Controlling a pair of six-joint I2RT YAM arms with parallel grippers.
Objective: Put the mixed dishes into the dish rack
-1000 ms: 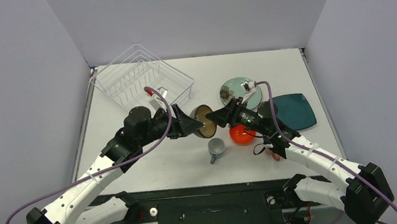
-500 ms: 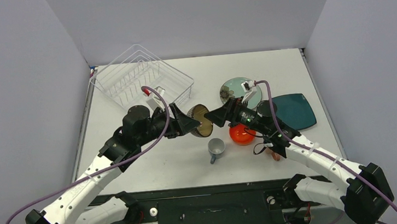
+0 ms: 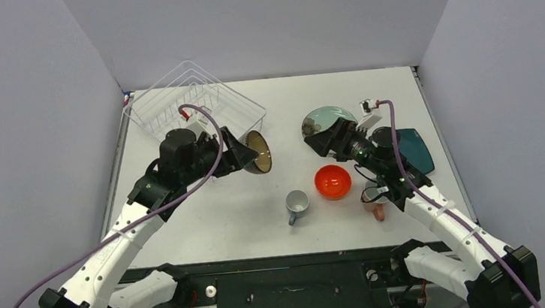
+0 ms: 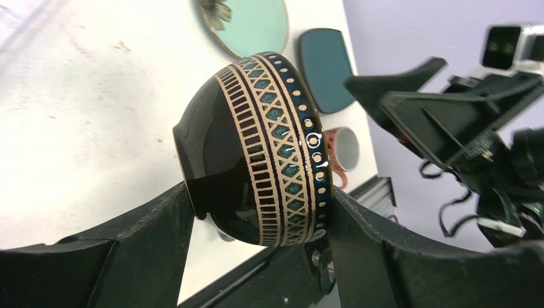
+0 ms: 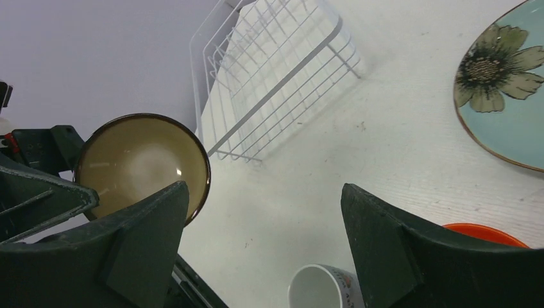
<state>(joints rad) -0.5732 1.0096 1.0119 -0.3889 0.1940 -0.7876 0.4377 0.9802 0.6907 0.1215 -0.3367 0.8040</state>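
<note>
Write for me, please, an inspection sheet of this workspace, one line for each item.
Surface: white table, a few faint marks.
Job's things: dish rack at the far left, no dish inside; brown bowl held on its side in the air; round plate, dark-teal plate, orange-red bowl, grey-blue mug and pink mug on the table.
Clutter: nothing seen.
Grippers: left gripper shut on the brown bowl; right gripper open, holding nothing.
Cables: left purple cable and right purple cable, each looping along its arm.
Surroundings: grey walls on three sides.
</note>
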